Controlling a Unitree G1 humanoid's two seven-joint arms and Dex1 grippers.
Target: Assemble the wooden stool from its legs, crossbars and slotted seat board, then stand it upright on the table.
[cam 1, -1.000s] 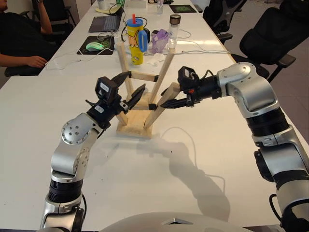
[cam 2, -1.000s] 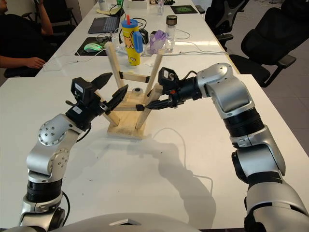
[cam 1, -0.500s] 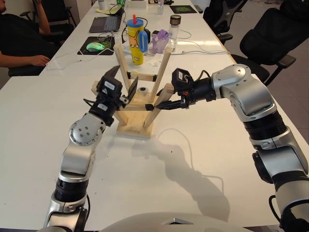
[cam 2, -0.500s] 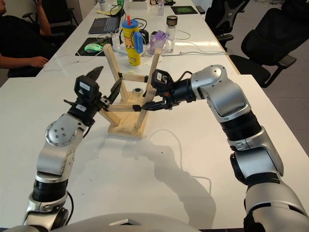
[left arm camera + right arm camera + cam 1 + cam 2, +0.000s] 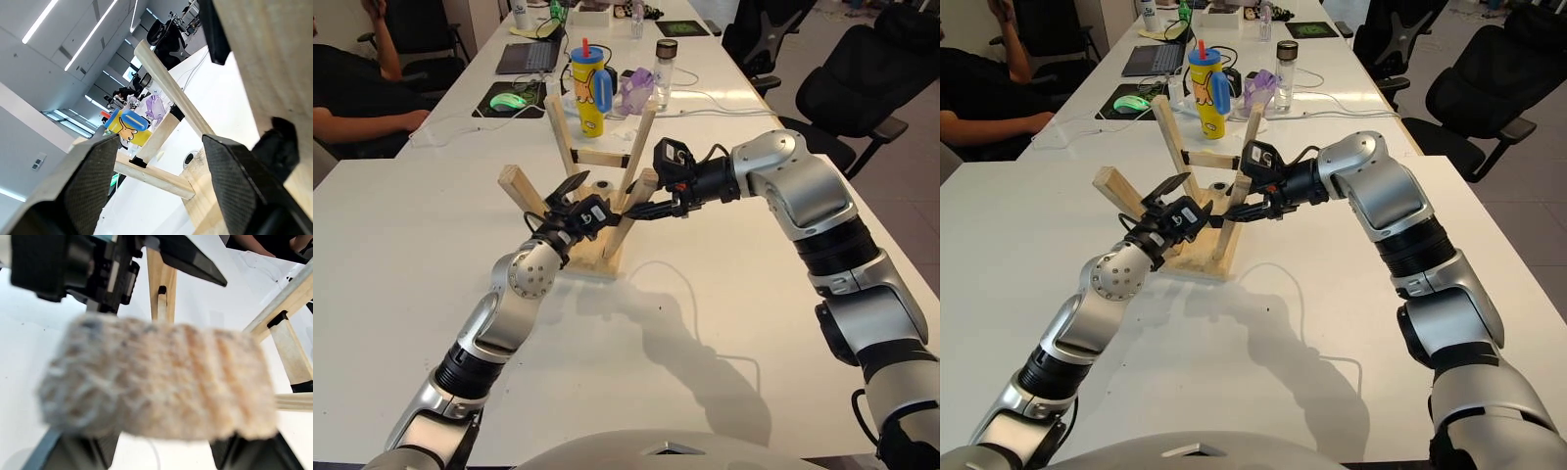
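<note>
Left arm extends from 7 o'clock toward 1, left claw (image 5: pixel 579 203) partly open; right arm bends in from 3 o'clock, right claw (image 5: pixel 644 208) clamped on a stool leg (image 5: pixel 623 238).

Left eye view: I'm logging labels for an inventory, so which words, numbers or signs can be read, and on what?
No text is readable.
Yellow cup: a cartoon picture; any print is too small to read.
Wooden stool: bare wood, no marks seen.
Laptop: too far to read.
</note>
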